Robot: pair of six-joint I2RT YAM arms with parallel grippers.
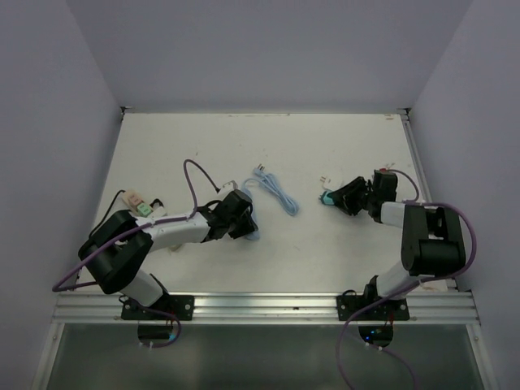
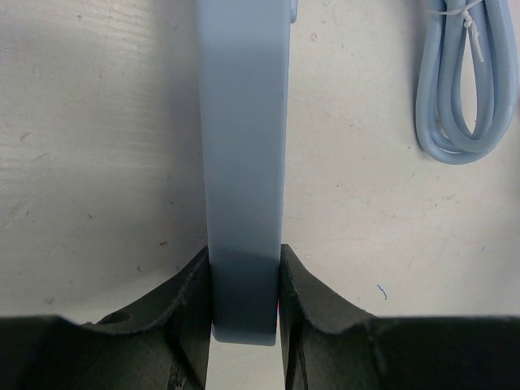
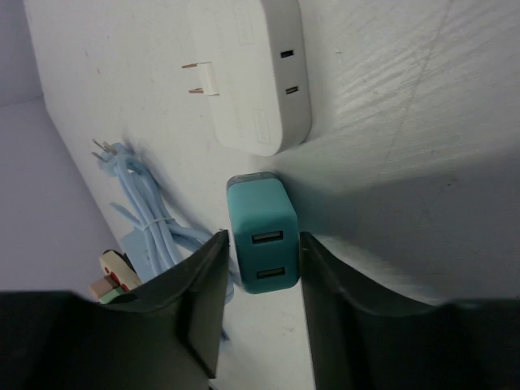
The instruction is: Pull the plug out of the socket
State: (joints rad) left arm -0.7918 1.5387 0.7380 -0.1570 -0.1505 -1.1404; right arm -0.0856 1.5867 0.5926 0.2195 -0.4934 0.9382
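My left gripper (image 2: 244,302) is shut on the near end of a flat light-blue socket bar (image 2: 244,146), which runs straight away from the jaws over the table. From above, that gripper (image 1: 244,218) sits left of centre with a bit of the socket (image 1: 255,236) showing beside it. The plug, a teal block with two USB ports (image 3: 262,231), lies on the table apart from the socket. My right gripper (image 3: 260,272) straddles it. The right finger sits against the plug and a thin gap shows at the left finger. The top view shows the plug (image 1: 326,198) at the right gripper (image 1: 338,197).
A white adapter with two prongs (image 3: 252,73) lies just beyond the plug. A tied coil of light-blue cable (image 1: 275,193) lies mid-table, also seen in the left wrist view as a cable loop (image 2: 463,81). A small green-and-white block (image 1: 144,207) sits at the left.
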